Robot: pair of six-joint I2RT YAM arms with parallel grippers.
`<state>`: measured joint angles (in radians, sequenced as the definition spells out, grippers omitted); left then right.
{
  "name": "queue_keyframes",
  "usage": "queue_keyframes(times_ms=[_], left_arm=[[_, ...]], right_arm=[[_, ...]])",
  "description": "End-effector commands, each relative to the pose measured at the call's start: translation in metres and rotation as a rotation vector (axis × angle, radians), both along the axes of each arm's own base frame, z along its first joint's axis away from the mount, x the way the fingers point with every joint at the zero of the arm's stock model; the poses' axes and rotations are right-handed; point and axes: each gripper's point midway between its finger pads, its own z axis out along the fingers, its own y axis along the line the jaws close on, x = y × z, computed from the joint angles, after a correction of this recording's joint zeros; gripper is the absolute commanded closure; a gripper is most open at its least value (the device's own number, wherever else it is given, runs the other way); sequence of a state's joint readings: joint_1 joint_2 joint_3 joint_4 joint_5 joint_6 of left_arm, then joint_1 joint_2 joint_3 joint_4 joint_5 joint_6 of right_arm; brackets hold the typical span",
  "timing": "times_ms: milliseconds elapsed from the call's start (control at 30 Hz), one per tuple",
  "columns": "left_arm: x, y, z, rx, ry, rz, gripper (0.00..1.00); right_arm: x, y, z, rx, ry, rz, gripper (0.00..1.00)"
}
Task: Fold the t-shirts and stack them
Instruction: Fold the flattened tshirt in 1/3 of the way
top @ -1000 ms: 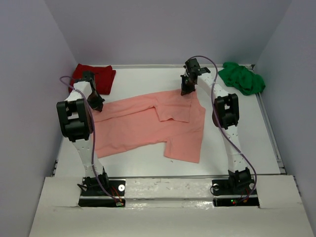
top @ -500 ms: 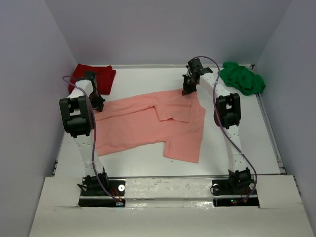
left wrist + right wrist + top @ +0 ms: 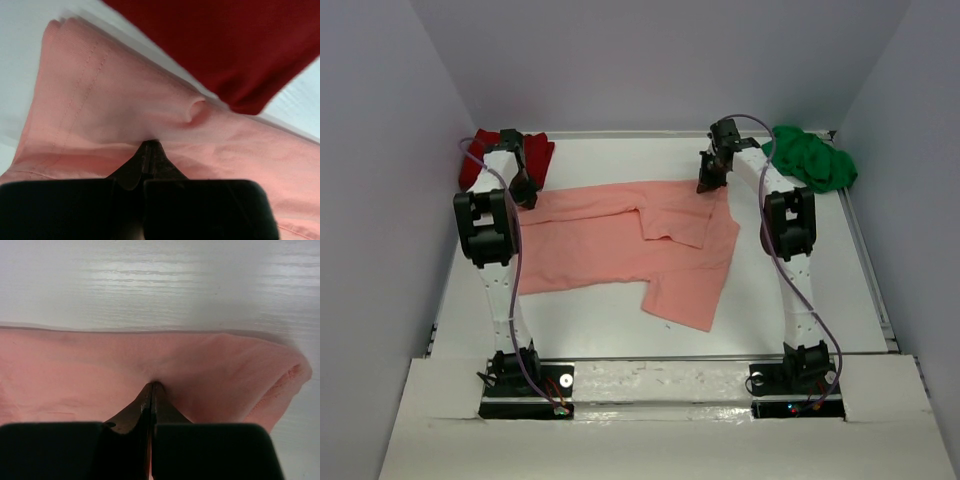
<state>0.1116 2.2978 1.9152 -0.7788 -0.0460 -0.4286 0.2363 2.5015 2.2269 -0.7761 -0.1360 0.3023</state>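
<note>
Both arms had drawn to the right over the last second, the left one also toward the far side, taking the far edge of the pink shirt (image 3: 610, 250) with them. Its near-left corner slid away from me and the body lay tauter and flatter between the two grips.

- Left gripper (image 3: 525, 190): clenched on a pinch of pink cloth. The wrist view showed the tips (image 3: 150, 146) closed on a small pucker, right beside the red shirt (image 3: 225, 45).
- Right gripper (image 3: 706, 184): clenched on the pink shirt's far edge (image 3: 75, 370), with bare worktop (image 3: 150, 280) beyond.
- The pink shirt sat mid-worktop, one flap already laid over the middle and a part trailing toward me on the right.
- The red shirt (image 3: 545, 155) lay at the far-left corner, the green shirt (image 3: 810, 158) bunched at the far right, apart from the pink.

My read: this was a stretch-and-straighten pull before the next fold, with stacking not yet begun. The left grip ran close to the red shirt, so a snag was possible.

No brand, label or writing could be read on any shirt.
</note>
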Motion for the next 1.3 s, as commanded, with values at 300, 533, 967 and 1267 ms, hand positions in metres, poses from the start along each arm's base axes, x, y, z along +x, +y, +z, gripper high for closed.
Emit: queue_keyframes(times_ms=[300,533,967,1267], left_arm=[[0.020,-0.101,-0.030,-0.038,0.045,-0.173,1.00],[0.025,-0.134,-0.033,-0.090,0.039,-0.211,1.00],[0.031,-0.139,-0.033,-0.072,0.033,-0.211,1.00],[0.042,-0.147,-0.027,-0.122,-0.010,-0.224,1.00]], right_arm=[[-0.020,-0.092,-0.026,-0.181,0.107,-0.151,1.00],[-0.017,-0.114,-0.022,-0.204,0.097,-0.180,1.00],[-0.007,-0.167,-0.017,-0.202,0.087,-0.250,1.00],[-0.003,-0.170,-0.013,-0.189,0.075,-0.251,1.00]])
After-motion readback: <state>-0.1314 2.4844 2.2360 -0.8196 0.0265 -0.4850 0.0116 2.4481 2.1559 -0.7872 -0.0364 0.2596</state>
